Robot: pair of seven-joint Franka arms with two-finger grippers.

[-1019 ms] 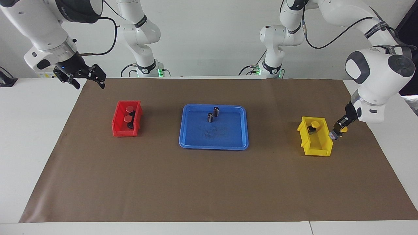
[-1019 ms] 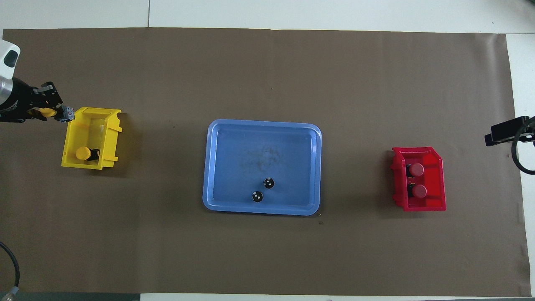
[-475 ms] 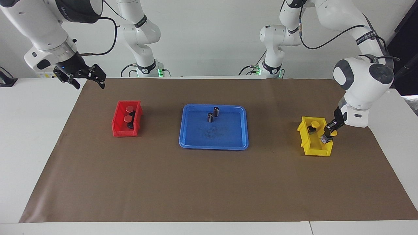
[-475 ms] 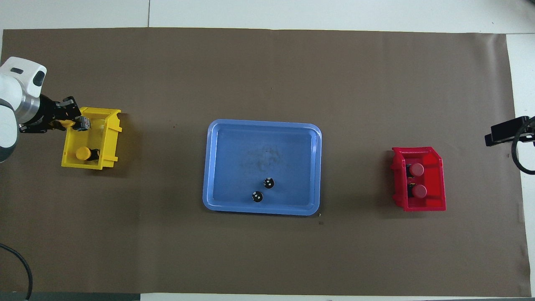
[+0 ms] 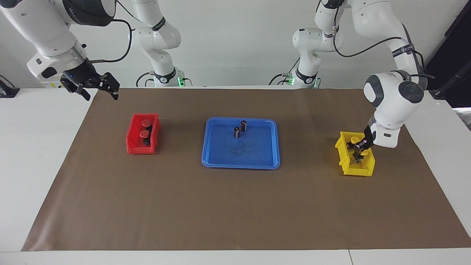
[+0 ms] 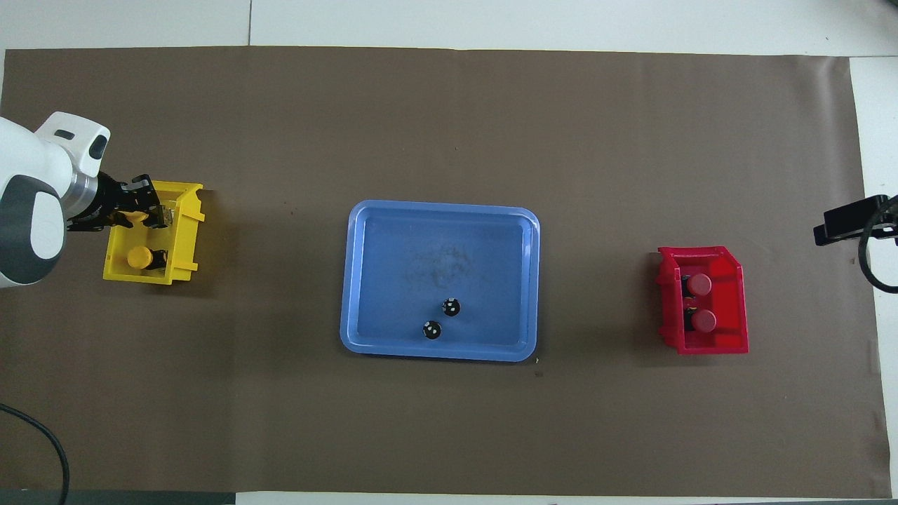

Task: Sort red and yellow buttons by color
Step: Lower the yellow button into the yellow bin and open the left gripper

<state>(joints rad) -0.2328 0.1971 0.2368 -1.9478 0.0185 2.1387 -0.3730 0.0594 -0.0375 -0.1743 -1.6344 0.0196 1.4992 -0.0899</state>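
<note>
Two red buttons (image 5: 146,122) (image 5: 144,134) sit in the red bin (image 5: 132,146) toward the right arm's end; they also show in the overhead view (image 6: 699,284) (image 6: 704,320). One yellow button (image 5: 354,140) (image 6: 140,257) lies in the yellow bin (image 5: 355,170) (image 6: 184,205) toward the left arm's end. My left gripper (image 5: 358,152) (image 6: 144,214) is shut on the second yellow button (image 6: 137,216) and holds it low inside the yellow bin, at the end farther from the robots. My right gripper (image 5: 98,89) is open and empty, waiting in the air over the mat's side edge near the red bin.
A blue tray (image 5: 241,162) (image 6: 438,209) lies mid-table with two small dark cylinders (image 5: 243,125) (image 5: 237,132) in its part nearer the robots. A brown mat (image 5: 235,209) covers the table.
My left gripper has lowered the yellow button from over the edge of the yellow bin down into it. The right arm has not moved.
</note>
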